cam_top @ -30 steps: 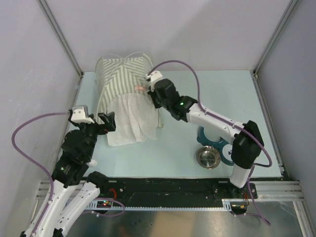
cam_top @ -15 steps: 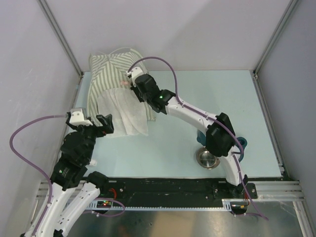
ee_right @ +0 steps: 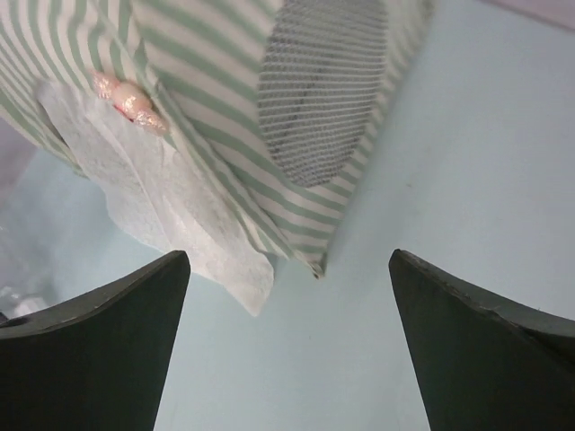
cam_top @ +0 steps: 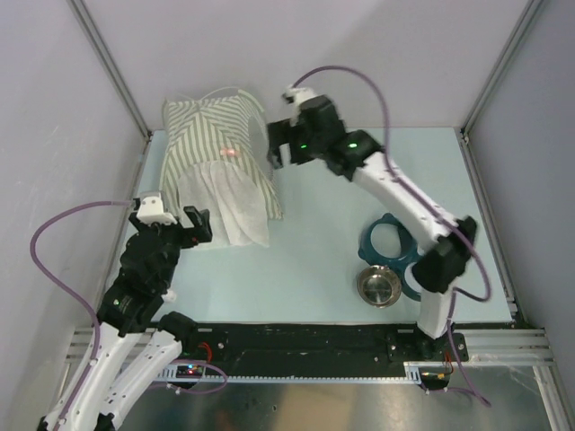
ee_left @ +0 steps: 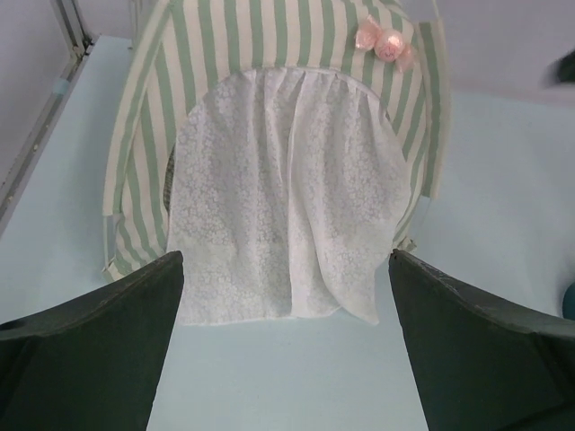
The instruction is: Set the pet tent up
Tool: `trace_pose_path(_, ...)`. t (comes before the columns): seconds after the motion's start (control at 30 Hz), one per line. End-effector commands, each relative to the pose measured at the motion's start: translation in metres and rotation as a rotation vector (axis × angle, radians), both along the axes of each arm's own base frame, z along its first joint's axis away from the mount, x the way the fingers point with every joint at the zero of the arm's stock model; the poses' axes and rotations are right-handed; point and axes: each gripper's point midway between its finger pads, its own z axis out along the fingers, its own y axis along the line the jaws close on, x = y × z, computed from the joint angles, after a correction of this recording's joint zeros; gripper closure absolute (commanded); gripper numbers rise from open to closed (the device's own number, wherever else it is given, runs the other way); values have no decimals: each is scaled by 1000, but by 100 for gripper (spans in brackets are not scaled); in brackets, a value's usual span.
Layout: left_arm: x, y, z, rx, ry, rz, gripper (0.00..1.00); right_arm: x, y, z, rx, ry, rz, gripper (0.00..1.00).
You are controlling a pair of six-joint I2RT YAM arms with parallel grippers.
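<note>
Pet tent point(cam_top: 216, 135): olive-green and cream stripes. Flap point(ee_left: 287, 197): sheer white, tiny floral print. Rosettes point(ee_left: 382, 40), flap's 1 o'clock: pale pink. Mesh window point(ee_right: 319, 85): grey. Table point(cam_top: 332, 233): pale blue-green. Ring stand point(cam_top: 388, 244), 4 o'clock of tent: teal. Bowl point(cam_top: 378, 285): shiny silver. Cables point(cam_top: 54, 235): purple.

High overhead rear view, both wrist views close on pet tent point(cam_top: 207, 126)

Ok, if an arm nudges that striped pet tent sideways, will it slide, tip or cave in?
The pet tent is thin striped fabric, so it probably dents before sliding. It looks light for its bulk, so it may tip. The white flap hangs loose and would likely flop.
</note>
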Motion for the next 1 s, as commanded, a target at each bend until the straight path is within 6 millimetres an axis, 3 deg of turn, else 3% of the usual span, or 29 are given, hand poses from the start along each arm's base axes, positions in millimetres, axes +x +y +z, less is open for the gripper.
trace_pose_path(0.0,7,-8,3,-7,18,-23,0,-32,-73,58,113,28,-142,1)
trace_pose_path(0.07,11,-11,1,-20,20,-26,0,-25,-121,35,86,66,-323,4)
trace_pose_path(0.2,13,-18,2,-47,3,-55,0,-31,-214,-39,-8,208,-642,15)
trace_pose_path(0.27,13,-23,1,-44,3,-81,0,-41,-244,-68,-69,255,-747,18)
trace_pose_path(0.33,13,-26,1,-34,4,-101,0,-53,-262,-92,-125,301,-826,18)
trace_pose_path(0.5,14,-23,-1,-21,6,-87,0,-76,-271,-148,-145,431,-915,19)
trace_pose_path(0.6,13,-20,0,-28,-10,-73,0,-83,-273,-184,-147,496,-963,37)
trace_pose_path(0.67,12,-19,-1,-34,-18,-72,0,-82,-270,-203,-138,510,-952,44)
trace_pose_path(0.87,8,-17,-1,-46,-40,-65,0,-60,-248,-218,-77,474,-830,45)
trace_pose_path(0.97,7,-15,-1,-47,-45,-62,0,-52,-242,-221,-74,456,-785,51)
